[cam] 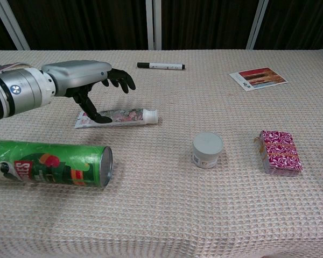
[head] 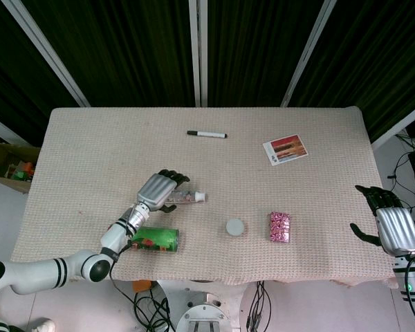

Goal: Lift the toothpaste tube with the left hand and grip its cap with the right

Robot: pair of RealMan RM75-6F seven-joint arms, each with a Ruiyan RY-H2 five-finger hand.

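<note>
The toothpaste tube lies flat on the woven tablecloth, its white cap pointing right. My left hand hovers over the tube's flat tail end. Its fingers are spread above the tube and the thumb reaches down beside it; nothing is held. I cannot tell whether the thumb touches the tube. My right hand is far off at the table's right edge, fingers apart and empty. It shows only in the head view.
A green snack can lies on its side just in front of the left forearm. A small white jar and a pink packet sit right of the tube. A marker and a card lie further back.
</note>
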